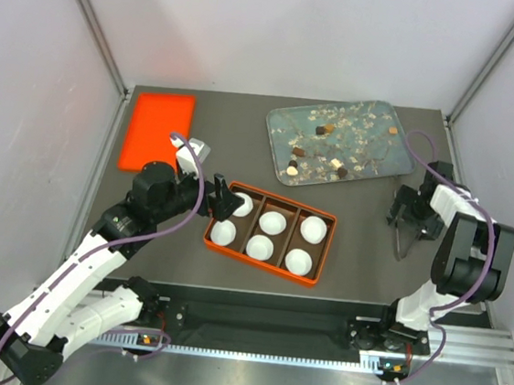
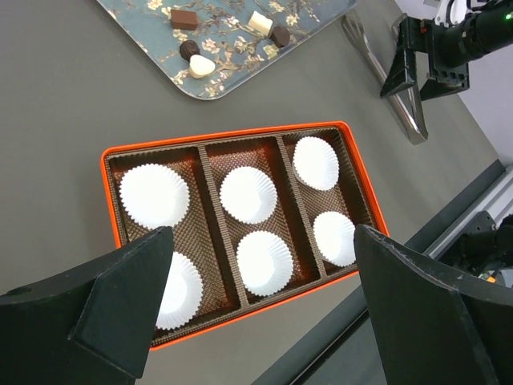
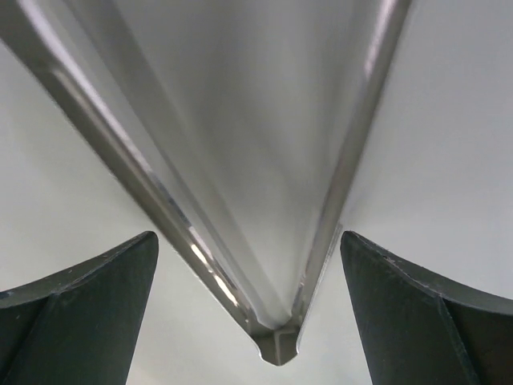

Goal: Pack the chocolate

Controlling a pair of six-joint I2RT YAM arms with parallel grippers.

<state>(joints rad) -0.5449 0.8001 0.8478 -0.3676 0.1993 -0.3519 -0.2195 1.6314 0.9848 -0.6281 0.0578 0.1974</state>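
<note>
While left fingers (image 2: 120, 313) hover spread wide and empty above orange box (image 2: 218, 224), six white paper cups (image 2: 248, 194) sit unfilled. Chocolate (image 2: 183, 18) all on floral tray (image 1: 376, 154) at far side of table (image 1: 225, 148); none packed. Right fingers (image 3: 88, 309) spread, straddling metal tongs (image 3: 277, 346) lying on table. Probably lining up grasp: tongs suit tiny pieces better than broad fingers.
</note>
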